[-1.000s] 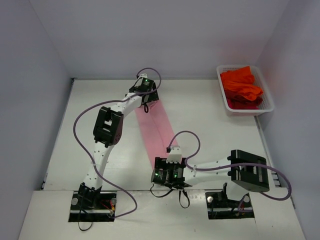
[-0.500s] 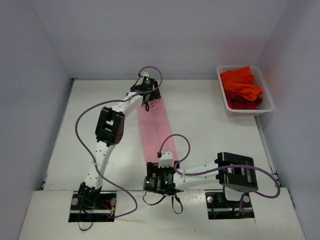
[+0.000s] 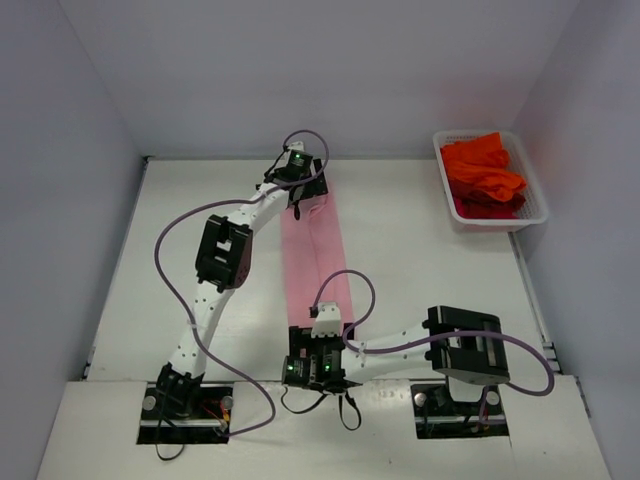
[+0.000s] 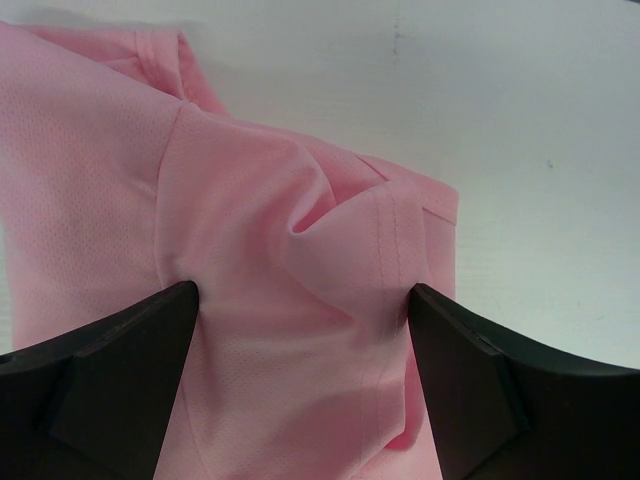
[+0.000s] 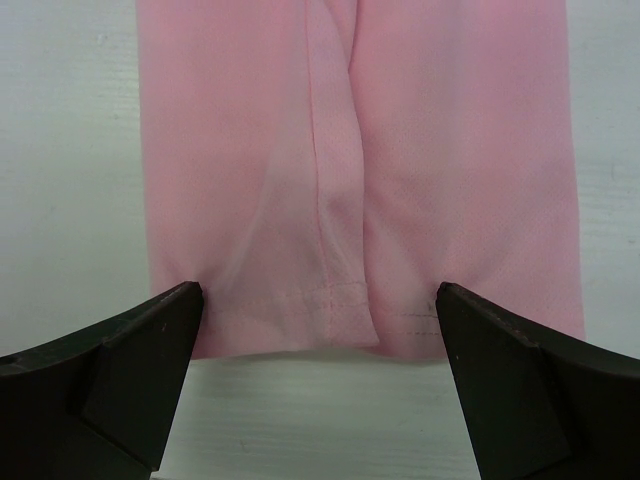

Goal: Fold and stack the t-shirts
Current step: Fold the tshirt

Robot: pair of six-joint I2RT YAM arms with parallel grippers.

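Your light pink thin-cloth t-shirt [image 3: 315,255] lies on the white surface [image 3: 430,270], folded into a long narrow strip that runs from the far middle toward the near edge. Your left hand [image 3: 305,193] sits at the strip's far end and your right hand [image 3: 318,345] at its near end, one at each tip.

In the left wrist view, the left hand's two dark fingers [image 4: 110,360] stand wide apart, and pink cloth fills the whole gap between them. The cloth there is puckered into a soft raised fold, with a stitched hem running down its right side and a sleeve edge showing at the upper left. The hand is not closed on the cloth. Whether the fingertips press on it you cannot tell from this view.

In the right wrist view, the right hand is spread wide as well. The shirt's stitched bottom hem lies flat between the two fingertips, and the strip is wider than the gap. A lengthwise crease runs up the middle of the strip where the folded-in sides meet. Bare surface shows below the hem and on either side of the strip. The left fingertip overlaps the cloth's corner in the picture, but contact cannot be judged.

The bright orange-red t-shirts [image 3: 483,175] are piled, crumpled, in the white plastic mesh basket [image 3: 500,224] at the far right corner of the surface — well apart from both hands.
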